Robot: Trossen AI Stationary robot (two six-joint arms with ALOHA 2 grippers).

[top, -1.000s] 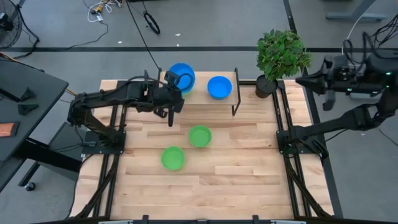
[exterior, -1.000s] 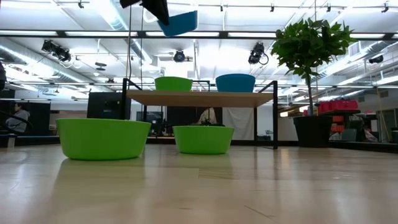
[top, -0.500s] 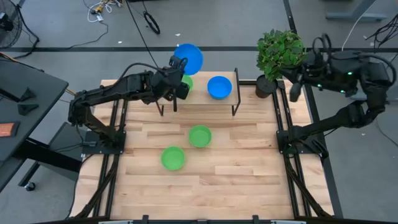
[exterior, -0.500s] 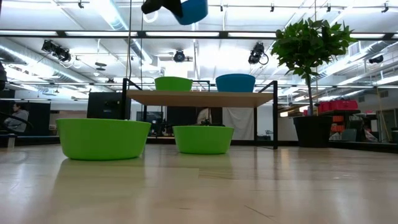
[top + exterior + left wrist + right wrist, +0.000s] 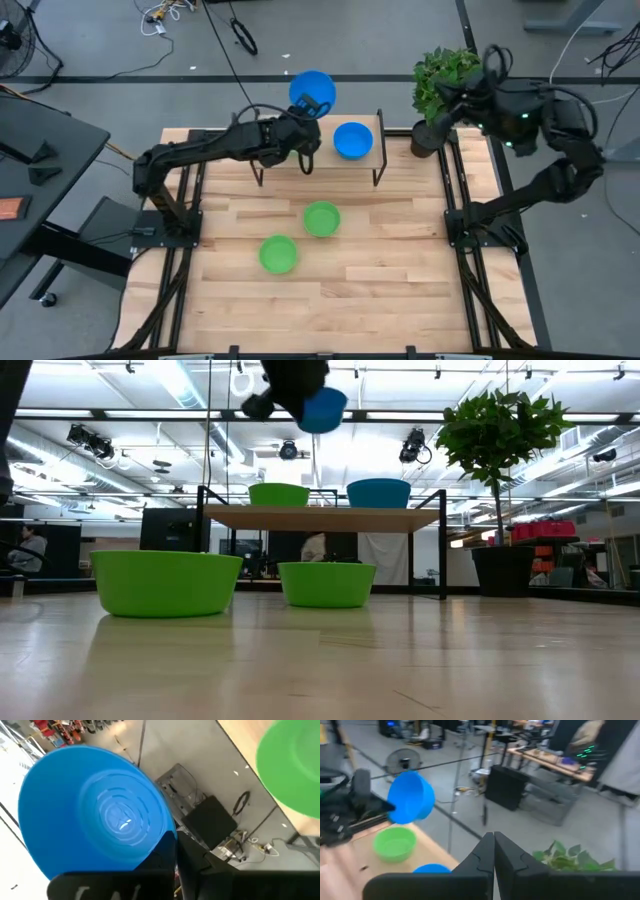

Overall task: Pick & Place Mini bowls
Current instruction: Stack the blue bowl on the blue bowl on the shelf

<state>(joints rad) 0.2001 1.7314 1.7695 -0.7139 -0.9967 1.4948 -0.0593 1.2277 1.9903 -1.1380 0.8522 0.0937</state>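
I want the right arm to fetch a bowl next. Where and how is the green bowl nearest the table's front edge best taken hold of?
Take the green bowl by its rim, from straight above, one finger inside and one outside the wall. It sits upright and open on the table, apart from the other green bowl, so any part of the rim is free; the side facing the right pincer looks easiest.

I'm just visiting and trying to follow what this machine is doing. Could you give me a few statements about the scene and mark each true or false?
1. The left claw holds a blue bowl in the air. True.
2. Two green bowls sit on the table's wooden top. True.
3. The raised shelf is bare. False: it carries a green bowl and a blue bowl.
4. The right claw holds a bowl. False: it is shut and holds nothing, near the plant.
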